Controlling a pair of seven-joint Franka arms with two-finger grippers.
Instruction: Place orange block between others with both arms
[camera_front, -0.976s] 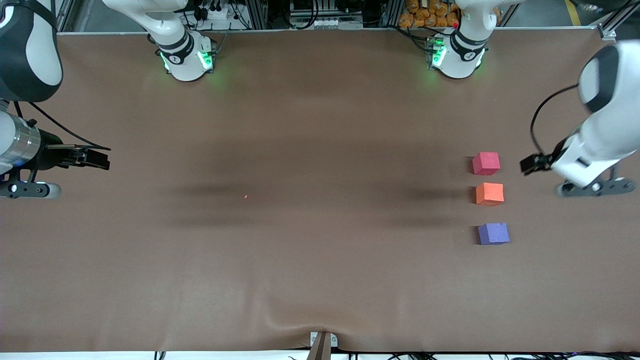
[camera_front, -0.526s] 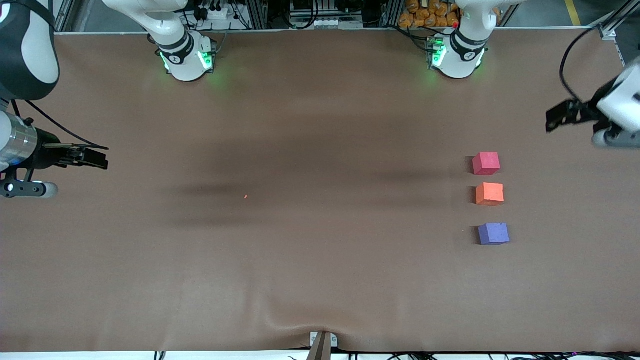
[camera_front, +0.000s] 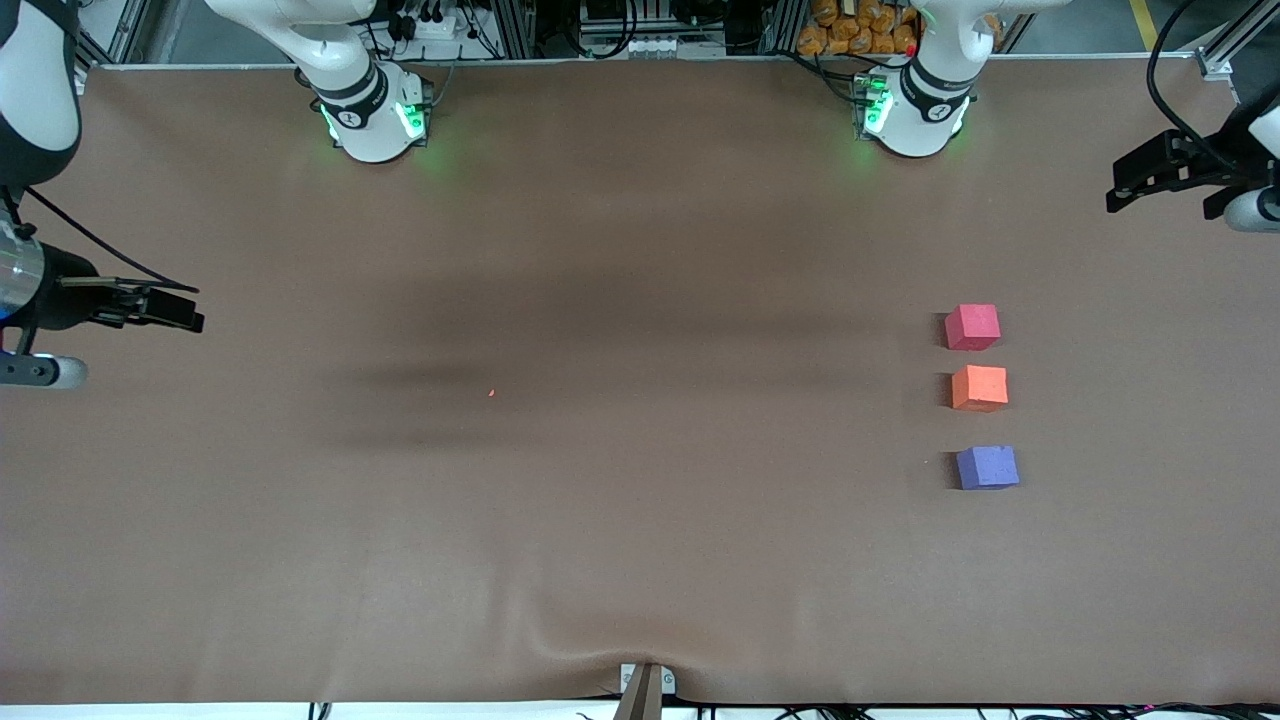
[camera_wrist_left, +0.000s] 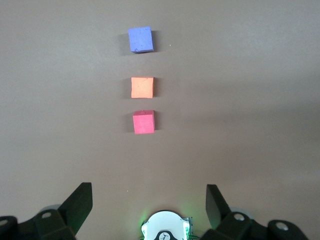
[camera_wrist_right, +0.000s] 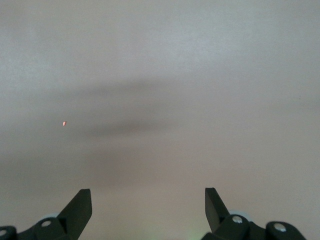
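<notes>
The orange block rests on the table between the others, toward the left arm's end. The pinkish-red cube is farther from the front camera and the purple cube nearer, with small gaps between them. The left wrist view shows the same row: purple cube, orange block, pinkish-red cube. My left gripper hangs open and empty over the table's edge at that end, apart from the cubes. My right gripper is open and empty over the right arm's end.
The brown table cover has a wrinkle at the edge nearest the front camera. A tiny orange speck lies on it toward the right arm's side. The green-lit left arm base shows between the left fingers.
The left gripper has risen and swung away from beside the pinkish-red cube toward the table's corner. The right gripper has drawn back slightly toward its end. The cubes stayed put.
</notes>
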